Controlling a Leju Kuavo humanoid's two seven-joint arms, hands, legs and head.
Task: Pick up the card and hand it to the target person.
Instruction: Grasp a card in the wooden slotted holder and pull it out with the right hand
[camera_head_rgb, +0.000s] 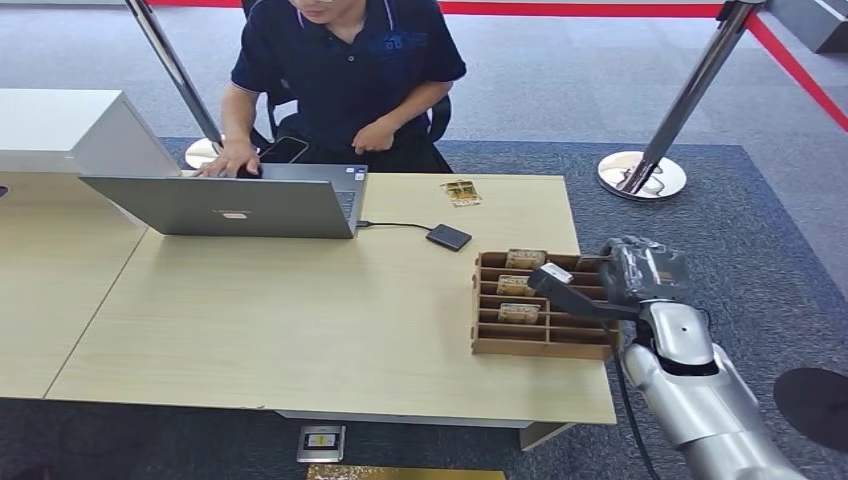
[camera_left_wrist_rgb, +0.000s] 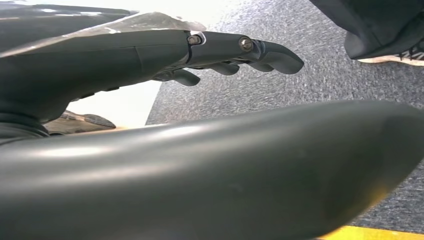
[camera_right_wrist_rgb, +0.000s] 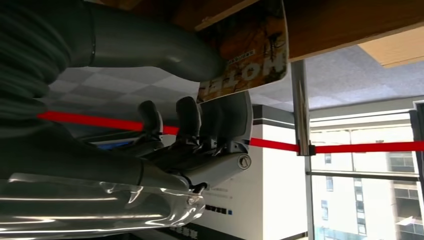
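At the table's (camera_head_rgb: 300, 330) right edge, the right robot hand (camera_head_rgb: 640, 270) pinches a card (camera_right_wrist_rgb: 245, 50) over the wooden rack (camera_head_rgb: 540, 345).

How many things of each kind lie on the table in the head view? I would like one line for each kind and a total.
Laptop: 1
Small dark device on the laptop's cable: 1
Wooden rack: 1
Cards: 4 (one loose near the far edge, three in the rack)
Total: 7
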